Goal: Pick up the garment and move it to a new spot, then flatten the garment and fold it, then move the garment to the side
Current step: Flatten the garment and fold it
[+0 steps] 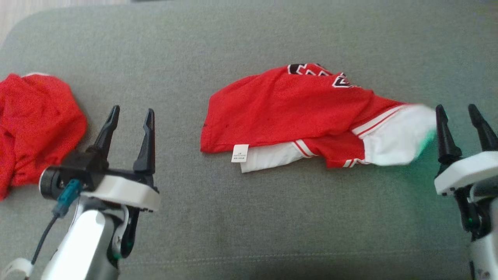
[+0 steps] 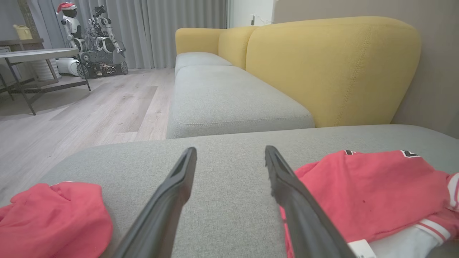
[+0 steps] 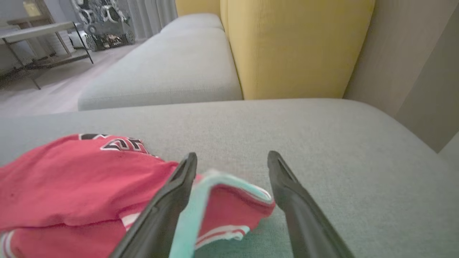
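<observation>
A red garment (image 1: 295, 112) with white trim and black lettering lies crumpled and partly folded over itself in the middle of a grey cushion (image 1: 249, 225). It also appears in the left wrist view (image 2: 365, 193) and the right wrist view (image 3: 71, 179). My left gripper (image 1: 133, 109) hovers open to its left, nothing between the fingers (image 2: 230, 148). My right gripper (image 1: 455, 107) stands open at the garment's white right end. That blurred end lies between the fingers (image 3: 233, 154) without being clamped.
A second red garment (image 1: 35, 116) sits bunched at the cushion's left edge (image 2: 53, 218). Beyond the cushion are a grey sofa seat (image 2: 229, 96) with a yellow back (image 2: 333, 68), wood floor (image 2: 89, 107), a table (image 2: 36, 55) and another robot (image 2: 96, 39).
</observation>
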### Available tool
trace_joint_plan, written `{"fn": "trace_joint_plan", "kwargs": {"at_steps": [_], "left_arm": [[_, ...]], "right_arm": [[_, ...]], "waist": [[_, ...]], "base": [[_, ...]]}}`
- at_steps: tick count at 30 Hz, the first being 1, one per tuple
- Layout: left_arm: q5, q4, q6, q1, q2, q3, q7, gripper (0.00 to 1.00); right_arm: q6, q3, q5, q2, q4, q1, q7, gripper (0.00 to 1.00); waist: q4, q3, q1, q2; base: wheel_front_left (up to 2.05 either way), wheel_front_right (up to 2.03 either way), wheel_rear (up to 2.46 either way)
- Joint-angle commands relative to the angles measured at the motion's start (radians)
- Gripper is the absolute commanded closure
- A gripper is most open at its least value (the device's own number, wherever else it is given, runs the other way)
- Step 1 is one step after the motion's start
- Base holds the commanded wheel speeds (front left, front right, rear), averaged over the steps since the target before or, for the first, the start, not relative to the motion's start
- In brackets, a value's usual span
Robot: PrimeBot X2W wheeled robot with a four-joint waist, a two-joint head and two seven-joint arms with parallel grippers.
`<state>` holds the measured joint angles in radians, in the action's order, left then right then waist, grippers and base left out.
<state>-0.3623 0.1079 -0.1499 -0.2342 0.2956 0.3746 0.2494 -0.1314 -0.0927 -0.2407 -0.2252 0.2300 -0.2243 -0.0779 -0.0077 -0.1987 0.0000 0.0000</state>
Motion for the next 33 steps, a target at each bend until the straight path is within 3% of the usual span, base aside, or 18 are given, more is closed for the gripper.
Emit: {"fn": "trace_joint_plan", "kwargs": {"at_steps": [1, 14, 33], "left_arm": [[0.002, -0.030, -0.006, -0.012, 0.034, -0.039, 0.007, 0.00], [-0.006, -0.058, -0.021, 0.072, 0.053, -0.023, -0.016, 0.00], [-0.009, -0.092, -0.028, 0.063, 0.058, 0.003, -0.051, 0.00]], "right_arm": [[0.001, 0.011, -0.001, 0.000, -0.072, 0.001, 0.006, 0.00], [0.001, 0.046, 0.075, 0.109, -0.328, 0.138, -0.033, 0.00], [0.001, 0.070, 0.074, 0.139, -0.369, 0.187, -0.059, 0.00]], "waist": [[-0.013, 0.022, 0.0000, 0.0000], [-0.022, 0.119, 0.0000, 0.0000], [-0.016, 0.110, 0.0000, 0.0000]], "base": [[0.00, 0.00, 0.00], [0.00, 0.00, 0.00], [0.00, 0.00, 0.00]]}}
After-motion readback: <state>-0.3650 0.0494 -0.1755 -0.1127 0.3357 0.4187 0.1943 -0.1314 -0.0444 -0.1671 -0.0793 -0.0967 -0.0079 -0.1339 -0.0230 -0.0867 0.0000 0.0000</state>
